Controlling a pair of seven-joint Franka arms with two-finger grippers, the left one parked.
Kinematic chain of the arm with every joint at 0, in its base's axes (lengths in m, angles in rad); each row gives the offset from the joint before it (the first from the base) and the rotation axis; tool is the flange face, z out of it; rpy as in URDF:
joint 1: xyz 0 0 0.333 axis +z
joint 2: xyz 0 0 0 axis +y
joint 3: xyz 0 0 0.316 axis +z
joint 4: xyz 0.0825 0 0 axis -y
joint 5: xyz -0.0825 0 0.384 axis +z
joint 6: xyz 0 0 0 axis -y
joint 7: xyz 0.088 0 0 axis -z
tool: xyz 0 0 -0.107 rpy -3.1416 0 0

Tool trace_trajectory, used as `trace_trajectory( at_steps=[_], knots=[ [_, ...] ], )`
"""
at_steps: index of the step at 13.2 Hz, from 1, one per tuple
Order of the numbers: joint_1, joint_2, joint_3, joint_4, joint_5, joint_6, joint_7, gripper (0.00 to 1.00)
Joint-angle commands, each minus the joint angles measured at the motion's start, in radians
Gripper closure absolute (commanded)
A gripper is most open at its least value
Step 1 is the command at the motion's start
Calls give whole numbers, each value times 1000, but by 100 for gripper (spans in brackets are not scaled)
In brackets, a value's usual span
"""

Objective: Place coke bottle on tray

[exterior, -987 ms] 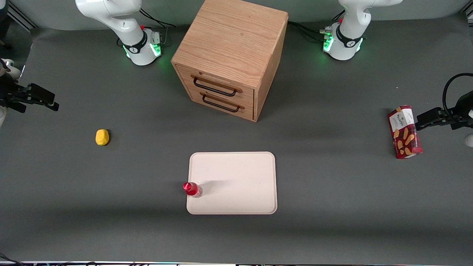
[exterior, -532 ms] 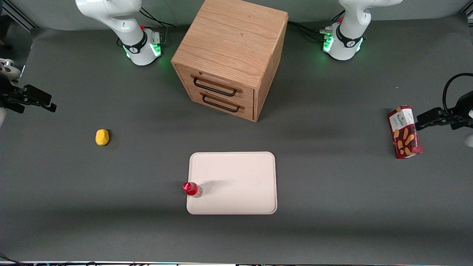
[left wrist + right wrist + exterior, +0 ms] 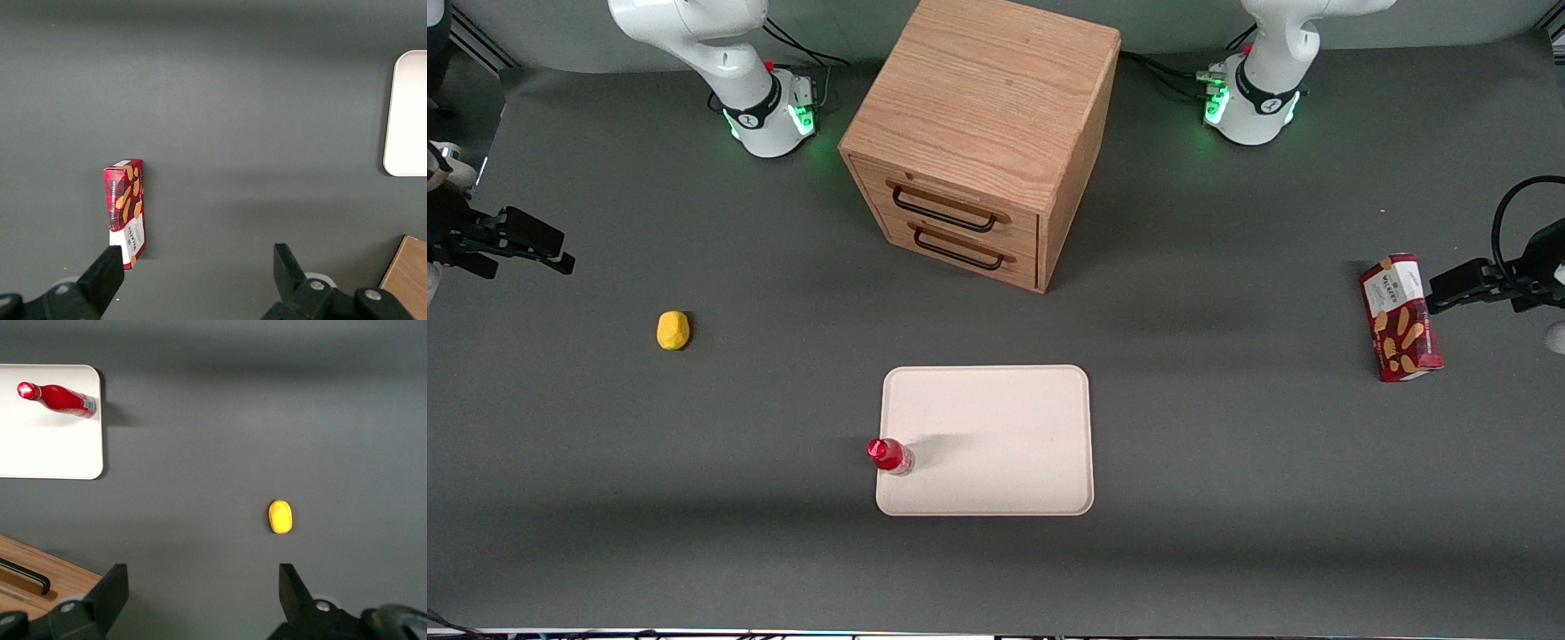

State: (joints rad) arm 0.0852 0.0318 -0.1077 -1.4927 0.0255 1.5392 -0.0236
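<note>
Only the gripper (image 3: pixel 551 253) has shifted since half a second ago: at the left edge of the front frame it has edged slightly inward, toward the frame's centre, while everything else on the bench (image 3: pixel 1227 462) sits where it did. Its two black fingers (image 3: pixel 110 590) stand wide apart in the wrist camera, holding nothing, high above bare grey surface.

The coke bottle (image 3: pixel 889 455) stands upright in the lower centre of the front frame, on the tray (image 3: pixel 996 427), right at the tray's edge nearest the working arm's end. Its red cap (image 3: pixel 27 389) and slim red body show clearly against the cream tray surface in the wrist camera. From how things lie, the placing looks done and the arm is well apart from the bottle.

By its look, the bottle is light, rigid and smooth, so likely a little slippery; tall and narrow, it would tip easily. A grip across the middle of the body, below the neck, would seem steadiest.

A yellow lemon-like object (image 3: pixel 673 330) lies in the left part of the front frame. A wooden drawer cabinet (image 3: pixel 983 133) fills the upper centre, and a red snack box (image 3: pixel 1400 317) lies at the right.
</note>
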Motion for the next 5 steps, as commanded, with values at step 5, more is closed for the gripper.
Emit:
trace_trajectory(
  at_steps=[5],
  knots=[
    [8, -13, -18, -15, 10, 19, -50, 0]
  ],
)
